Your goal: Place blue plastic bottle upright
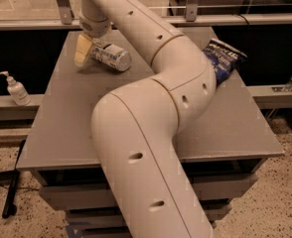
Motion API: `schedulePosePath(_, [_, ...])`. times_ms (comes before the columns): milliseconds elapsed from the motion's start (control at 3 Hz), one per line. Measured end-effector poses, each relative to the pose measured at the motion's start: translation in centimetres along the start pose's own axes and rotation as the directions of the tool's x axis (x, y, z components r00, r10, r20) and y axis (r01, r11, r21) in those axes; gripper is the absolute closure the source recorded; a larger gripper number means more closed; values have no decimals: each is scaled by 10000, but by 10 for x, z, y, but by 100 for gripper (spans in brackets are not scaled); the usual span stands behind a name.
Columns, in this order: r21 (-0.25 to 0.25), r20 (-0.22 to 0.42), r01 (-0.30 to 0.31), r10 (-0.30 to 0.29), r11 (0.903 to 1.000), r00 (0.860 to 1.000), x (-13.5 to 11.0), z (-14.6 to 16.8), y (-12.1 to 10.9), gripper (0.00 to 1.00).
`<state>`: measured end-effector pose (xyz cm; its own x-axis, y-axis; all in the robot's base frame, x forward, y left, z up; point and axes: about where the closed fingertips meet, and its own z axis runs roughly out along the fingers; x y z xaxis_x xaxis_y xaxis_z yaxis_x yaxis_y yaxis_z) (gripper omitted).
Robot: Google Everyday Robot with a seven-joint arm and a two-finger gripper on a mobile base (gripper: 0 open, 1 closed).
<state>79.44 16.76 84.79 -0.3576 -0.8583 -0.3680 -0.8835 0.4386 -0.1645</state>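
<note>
The blue plastic bottle (112,58), clear and ribbed with a white label, lies on its side at the far left of the grey table (61,118). My gripper (88,52) reaches down from the arm onto the bottle's left end, with its pale yellow part just left of the bottle and low over the tabletop. The bottle's cap end is hidden by the gripper. My thick white arm (151,133) crosses the middle of the view.
A dark blue chip bag (223,58) lies at the table's far right edge. A small white pump-dispenser bottle (16,89) stands on a ledge left of the table. A railing runs behind the table.
</note>
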Motion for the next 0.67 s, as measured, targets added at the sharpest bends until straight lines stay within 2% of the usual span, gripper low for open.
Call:
schedulePosePath(333, [34, -679, 320, -317, 9995, 9972, 2, 10, 2, 0])
schedulePosePath(667, [-124, -1163, 377, -389, 9992, 9924, 12, 17, 3, 0])
